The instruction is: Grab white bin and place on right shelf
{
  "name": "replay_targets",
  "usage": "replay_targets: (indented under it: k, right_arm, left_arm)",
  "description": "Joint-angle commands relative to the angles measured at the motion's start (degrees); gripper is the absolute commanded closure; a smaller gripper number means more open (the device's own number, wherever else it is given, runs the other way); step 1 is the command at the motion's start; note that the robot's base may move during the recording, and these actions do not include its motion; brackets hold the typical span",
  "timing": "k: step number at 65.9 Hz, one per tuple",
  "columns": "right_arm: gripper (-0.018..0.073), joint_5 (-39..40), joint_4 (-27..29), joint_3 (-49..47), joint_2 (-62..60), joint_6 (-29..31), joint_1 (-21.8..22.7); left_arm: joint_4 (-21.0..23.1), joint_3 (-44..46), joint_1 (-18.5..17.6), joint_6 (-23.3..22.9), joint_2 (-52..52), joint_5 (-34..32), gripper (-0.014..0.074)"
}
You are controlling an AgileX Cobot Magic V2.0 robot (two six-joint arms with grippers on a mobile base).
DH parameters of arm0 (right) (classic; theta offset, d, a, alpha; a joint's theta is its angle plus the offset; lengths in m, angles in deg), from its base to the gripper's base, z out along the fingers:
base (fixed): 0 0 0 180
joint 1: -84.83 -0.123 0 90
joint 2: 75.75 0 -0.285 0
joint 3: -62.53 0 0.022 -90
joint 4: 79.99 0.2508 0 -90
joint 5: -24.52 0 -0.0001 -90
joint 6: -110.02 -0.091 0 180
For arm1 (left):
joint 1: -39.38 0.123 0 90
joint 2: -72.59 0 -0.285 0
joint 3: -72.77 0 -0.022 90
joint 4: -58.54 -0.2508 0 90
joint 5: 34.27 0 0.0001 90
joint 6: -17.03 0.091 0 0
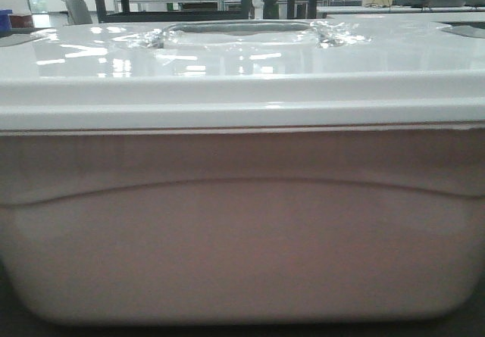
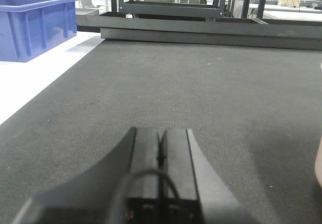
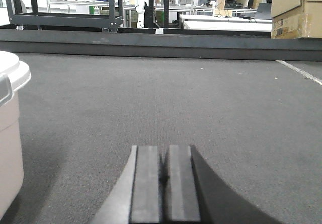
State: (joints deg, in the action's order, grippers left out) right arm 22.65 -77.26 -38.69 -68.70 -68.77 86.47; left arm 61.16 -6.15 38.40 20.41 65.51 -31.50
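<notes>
The white bin [image 1: 242, 231] fills the front view, its milky pinkish side close to the camera. Its glossy white lid [image 1: 227, 87] carries a clear moulded handle [image 1: 242, 32]. In the right wrist view the white bin [image 3: 9, 133] shows at the far left edge, left of my right gripper [image 3: 165, 151]. That gripper is shut and empty, low over the dark grey mat. My left gripper [image 2: 161, 133] is also shut with nothing between its fingers, over the same mat; a sliver of the bin [image 2: 319, 158] shows at its right. The right shelf is out of view.
A blue plastic bin [image 2: 32, 25] stands on the white surface at the left of the left wrist view. A low black metal frame [image 2: 201, 27] runs across the far edge of the mat. Cardboard boxes [image 3: 297, 10] sit at the back right. Racks and tables stand in the background.
</notes>
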Motion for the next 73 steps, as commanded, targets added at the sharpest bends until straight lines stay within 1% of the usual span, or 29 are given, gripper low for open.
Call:
replay_targets:
  k: [1,38,45,53,58,64,69,73]
  right_arm:
    - [0.0503,5.10,-0.54,0.06,-0.92,0.38,0.02]
    - [0.0503,5.10,-0.54,0.06,-0.92,0.38,0.02]
    - [0.0503,5.50,-2.23,0.06,-0.92,0.94,0.02]
    - [0.0503,5.76,-2.31,0.06,-0.92,0.94,0.02]
    - [0.0503,7.20,-2.31,-1.32,-0.92,0.94,0.02]
    - [0.0503,4.96,-2.31,-6.39,-0.83,0.94,0.02]
    - [0.0503,-0.30,-2.31,-13.15,0.42,0.94,0.02]
    - [0.0503,-5.96,-2.31,-18.07,2.25,0.94,0.02]
  left_arm:
    - [-0.01,0.05,-0.05,-0.42,0.53,-4.83,0.0715]
    - [-0.01,0.05,-0.05,-0.42,0.53,-5.16,0.0715]
    - [-0.01,0.05,-0.05,-0.42,0.53,-6.13,0.0715]
    - [-0.01,0.95,-0.05,-0.42,0.53,-7.01,0.0715]
    - [0.08,3.18,-0.05,-0.42,0.11,-3.80,0.0715]
    - [0.08,8.98,-0.05,-0.42,-1.05,3.95,0.0715]
    - [0.08,14.73,-0.05,-0.42,-3.28,8.36,0.0715]
    - [0.08,19.91,-0.05,-0.42,-6.05,11.80,0.0715]
